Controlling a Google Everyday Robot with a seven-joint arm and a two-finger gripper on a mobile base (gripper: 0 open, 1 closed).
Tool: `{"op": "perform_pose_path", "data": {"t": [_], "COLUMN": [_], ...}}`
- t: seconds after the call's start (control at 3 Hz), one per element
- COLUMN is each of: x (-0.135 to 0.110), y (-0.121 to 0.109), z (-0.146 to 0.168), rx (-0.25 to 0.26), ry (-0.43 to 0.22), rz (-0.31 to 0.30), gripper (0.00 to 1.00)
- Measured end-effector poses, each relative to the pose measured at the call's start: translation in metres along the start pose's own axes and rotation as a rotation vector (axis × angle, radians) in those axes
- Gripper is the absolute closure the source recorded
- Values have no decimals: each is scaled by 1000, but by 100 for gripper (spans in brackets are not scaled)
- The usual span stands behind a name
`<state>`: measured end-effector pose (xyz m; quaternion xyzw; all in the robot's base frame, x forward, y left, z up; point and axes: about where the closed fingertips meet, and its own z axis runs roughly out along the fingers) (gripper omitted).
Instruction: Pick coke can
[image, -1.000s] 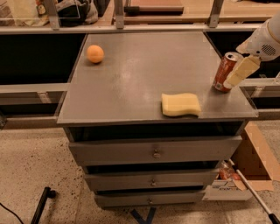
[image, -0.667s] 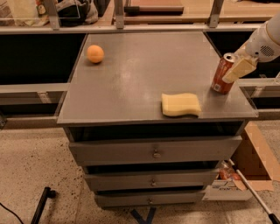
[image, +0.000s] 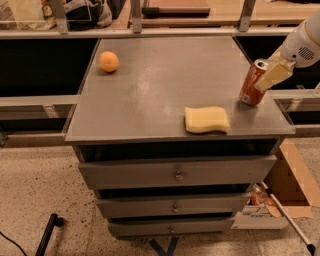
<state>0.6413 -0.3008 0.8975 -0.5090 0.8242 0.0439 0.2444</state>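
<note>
The coke can (image: 251, 83), reddish-orange with a silver top, stands near the right edge of the grey cabinet top (image: 165, 85), leaning slightly right. My gripper (image: 270, 76), pale and cream-coloured on a white arm, reaches in from the upper right. It lies against the can's upper right side. The part of it behind the can is hidden. The can's base looks to be resting on the cabinet top.
A yellow sponge (image: 207, 120) lies near the front edge, left of the can. A round orange fruit (image: 108, 61) sits at the far left corner. Drawers (image: 175, 172) are below. A cardboard box (image: 292, 180) stands on the floor at right. Railings run behind.
The can and my gripper have shifted together a little to the left on the cabinet top. The sponge and the orange have not moved.
</note>
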Motion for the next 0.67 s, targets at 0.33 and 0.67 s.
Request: {"op": "perform_pose_path", "data": {"t": [0.33, 0.67], "x": [-17, -17], "y": [4, 4], "z": [-22, -22], "rx": [-10, -10], "ry": [-30, -30], "rz": [-13, -13], "gripper": [100, 100]}}
